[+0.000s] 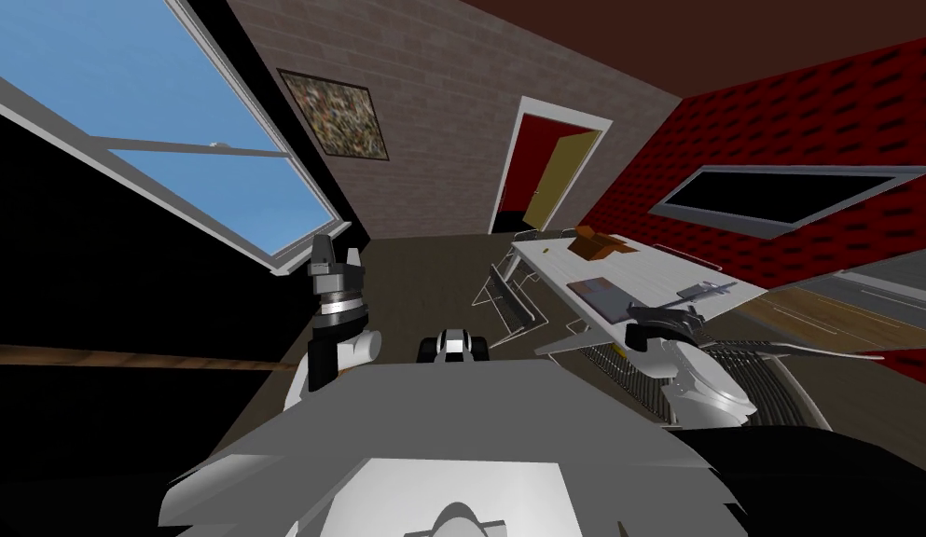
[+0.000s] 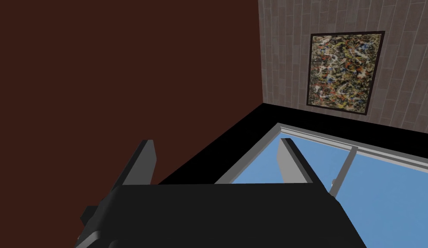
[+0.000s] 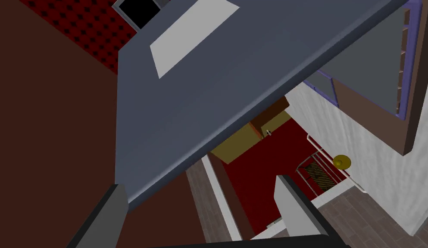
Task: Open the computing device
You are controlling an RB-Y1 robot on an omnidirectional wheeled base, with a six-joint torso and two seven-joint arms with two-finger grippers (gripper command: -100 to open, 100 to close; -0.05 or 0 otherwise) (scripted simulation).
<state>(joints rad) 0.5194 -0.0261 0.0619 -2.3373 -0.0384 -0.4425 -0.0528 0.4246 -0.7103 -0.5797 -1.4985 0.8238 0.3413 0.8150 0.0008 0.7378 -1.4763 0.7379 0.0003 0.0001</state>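
**Room.** Red wall patterned with dark slots [image 1: 806,112] at 2 o'clock. Pale brick wall [image 1: 451,103] at 12 o'clock. Dark plank floor [image 1: 423,280] between them.

**Surface.** Long white table [image 1: 656,270] at 2 o'clock, running roughly from 11 to 5 o'clock. A brown open box [image 1: 596,244] sits at its far end.

**Task thing.** Grey rectangular laptop [image 1: 598,294], already partly open, lies on the table's near half, long side seemingly along the table's length.

**Right gripper** [image 1: 655,324]. Fingers spread, nothing between them. The laptop lies just beyond it at 1 o'clock (in the wrist view a slate-grey slab [image 3: 187,94] has its edge close by one finger, and is probably the same device). This is the nearer arm.

**Left gripper** [image 1: 337,256]. Raised at 9 o'clock, well apart from the table, fingers spread and empty.

**Judgement.** The coming move depends on catching the lid's free edge.
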